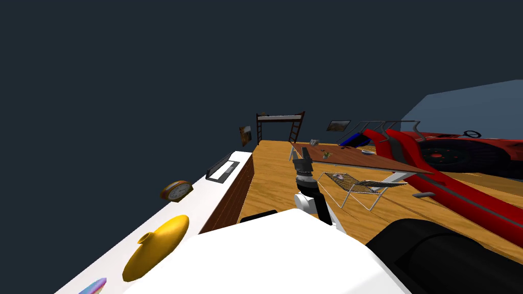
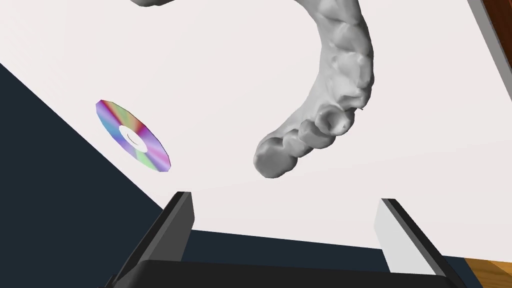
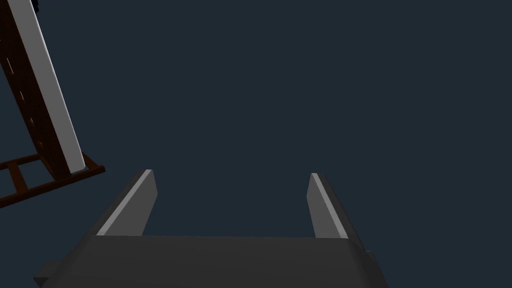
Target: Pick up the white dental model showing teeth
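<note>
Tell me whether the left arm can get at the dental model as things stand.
Probably yes. The left pincer hangs open over the white surface, with the grey-white dental model ahead of its fingertips and nothing between them. The rainbow disc lies off to one side, apart from the model.

My right gripper stands with its two fingers well apart, facing a plain dark blue-grey wall. Beside one finger, a dark wooden frame carries a white slab.

Dental model: matt, lumpy surf.; disc: glossy, iridesc.; counter: smooth.
</note>
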Robot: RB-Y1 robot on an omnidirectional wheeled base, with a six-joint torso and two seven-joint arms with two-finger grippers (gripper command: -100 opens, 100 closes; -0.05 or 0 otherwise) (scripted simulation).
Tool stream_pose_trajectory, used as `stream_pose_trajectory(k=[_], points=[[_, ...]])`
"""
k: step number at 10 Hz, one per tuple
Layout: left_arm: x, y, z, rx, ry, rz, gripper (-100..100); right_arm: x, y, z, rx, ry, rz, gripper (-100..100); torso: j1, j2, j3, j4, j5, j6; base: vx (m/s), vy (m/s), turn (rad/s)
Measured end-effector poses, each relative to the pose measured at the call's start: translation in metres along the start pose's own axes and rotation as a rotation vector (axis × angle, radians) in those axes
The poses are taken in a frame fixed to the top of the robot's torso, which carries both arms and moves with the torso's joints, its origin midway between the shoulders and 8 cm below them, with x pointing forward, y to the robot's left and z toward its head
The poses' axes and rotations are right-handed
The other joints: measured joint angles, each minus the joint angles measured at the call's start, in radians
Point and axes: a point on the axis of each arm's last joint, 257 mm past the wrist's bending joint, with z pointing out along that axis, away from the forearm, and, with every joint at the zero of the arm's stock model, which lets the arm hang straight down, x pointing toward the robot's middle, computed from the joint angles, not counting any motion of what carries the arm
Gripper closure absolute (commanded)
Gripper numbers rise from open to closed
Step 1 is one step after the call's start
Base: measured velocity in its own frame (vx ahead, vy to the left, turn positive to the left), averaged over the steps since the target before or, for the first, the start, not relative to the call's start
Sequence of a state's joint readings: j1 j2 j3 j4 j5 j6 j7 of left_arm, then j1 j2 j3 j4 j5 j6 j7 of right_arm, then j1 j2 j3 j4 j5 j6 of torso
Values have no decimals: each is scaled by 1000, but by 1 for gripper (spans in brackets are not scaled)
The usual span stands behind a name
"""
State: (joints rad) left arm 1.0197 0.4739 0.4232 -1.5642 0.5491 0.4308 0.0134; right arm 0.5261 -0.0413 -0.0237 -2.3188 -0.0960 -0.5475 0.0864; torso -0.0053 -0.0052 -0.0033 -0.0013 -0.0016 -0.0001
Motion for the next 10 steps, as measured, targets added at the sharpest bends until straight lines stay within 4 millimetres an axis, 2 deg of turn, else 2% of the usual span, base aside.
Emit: stream_pose_trajectory(k=[2, 3, 4, 7, 8, 10], points=[[-16, 18, 1, -63, -19, -17, -100, 0, 0, 0, 0, 0, 0, 0, 2, -1, 0, 0, 0, 0, 81, -19, -52], [-17, 20, 1, -67, -20, -18, 0, 0, 0, 0, 0, 0, 0, 0, 3, 3, 1, 0, 1, 0, 9, -2, 3], [-17, 19, 1, -67, -19, -18, -100, 0, 0, 0, 0, 0, 0, 0, 3, 5, 3, 1, 1, 0, -1, 26, -13], [-8, 26, 14, -69, -19, -22, -100, 0, 0, 0, 0, 0, 0, 0, 7, 7, 4, 2, 2, 0, -1, 42, -15], [-7, 26, 14, -69, -19, -22, 100, 0, 0, 0, 0, 0, 0, 0, 6, 7, 4, 2, 1, 0, 0, 0, 0], [-8, 27, 14, -70, -20, -22, 100, 0, 0, 0, 0, 0, 0, 0, 4, 7, 4, 2, 1, 0, 1, 1, -6]])
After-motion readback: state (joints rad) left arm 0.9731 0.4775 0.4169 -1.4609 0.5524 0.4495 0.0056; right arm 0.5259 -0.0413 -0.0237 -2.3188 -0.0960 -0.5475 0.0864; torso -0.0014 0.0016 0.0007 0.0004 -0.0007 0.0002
